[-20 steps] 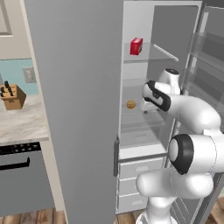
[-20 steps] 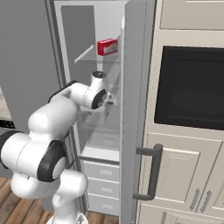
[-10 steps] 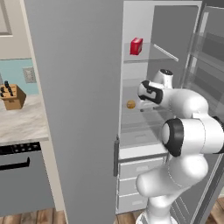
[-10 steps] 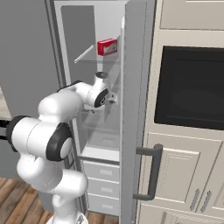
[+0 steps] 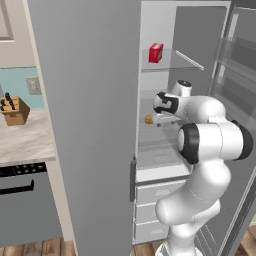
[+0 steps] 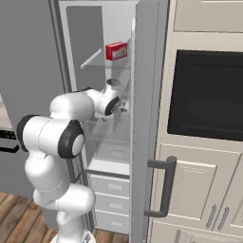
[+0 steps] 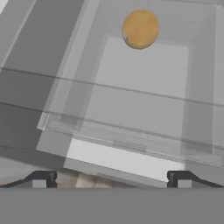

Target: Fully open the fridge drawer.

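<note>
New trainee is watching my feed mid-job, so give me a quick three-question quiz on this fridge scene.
1. True or false: the claw is open.
2. Which item sits on the upper glass shelf? A) red box B) green bottle C) white cup
3. Fill in: looking down past the claw into the clear fridge drawer, the round thing is ____ in colour.

Key: 1 true. 2 A, the red box. 3 orange; it is the orange ball.
</note>
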Tool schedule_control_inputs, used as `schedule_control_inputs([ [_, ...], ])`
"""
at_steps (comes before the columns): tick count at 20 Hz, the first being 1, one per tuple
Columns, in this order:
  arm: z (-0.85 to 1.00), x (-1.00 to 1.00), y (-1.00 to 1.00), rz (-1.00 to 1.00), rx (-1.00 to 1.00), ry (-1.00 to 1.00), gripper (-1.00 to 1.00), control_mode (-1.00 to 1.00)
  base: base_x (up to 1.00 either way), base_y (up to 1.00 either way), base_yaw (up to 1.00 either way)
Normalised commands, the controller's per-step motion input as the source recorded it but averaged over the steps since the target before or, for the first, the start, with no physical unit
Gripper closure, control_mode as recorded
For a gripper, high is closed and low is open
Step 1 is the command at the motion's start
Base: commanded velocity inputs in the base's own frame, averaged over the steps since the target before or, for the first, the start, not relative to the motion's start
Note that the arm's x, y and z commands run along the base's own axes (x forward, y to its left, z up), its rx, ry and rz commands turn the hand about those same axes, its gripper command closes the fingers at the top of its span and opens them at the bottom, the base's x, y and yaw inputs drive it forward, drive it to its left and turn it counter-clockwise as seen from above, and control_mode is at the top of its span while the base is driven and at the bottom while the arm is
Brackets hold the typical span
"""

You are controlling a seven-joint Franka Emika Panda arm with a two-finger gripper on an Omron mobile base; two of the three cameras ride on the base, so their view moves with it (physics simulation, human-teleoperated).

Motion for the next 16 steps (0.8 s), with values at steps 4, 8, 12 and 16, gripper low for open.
schedule_control_inputs([
  [4,-0.24,0.34,0.0,0.0,0.0,-0.02,-1.0,-1.0,0.0,0.0,0.0],
  [8,-0.17,0.36,-0.01,0.0,0.0,-0.03,-1.0,-1.0,0.0,0.0,0.0],
  [12,-0.09,0.37,-0.03,0.0,0.01,-0.02,-1.0,-1.0,0.0,0.0,0.0],
  [16,-0.33,0.19,0.0,0.0,0.0,-0.04,-1.0,-1.0,0.0,0.0,0.0],
])
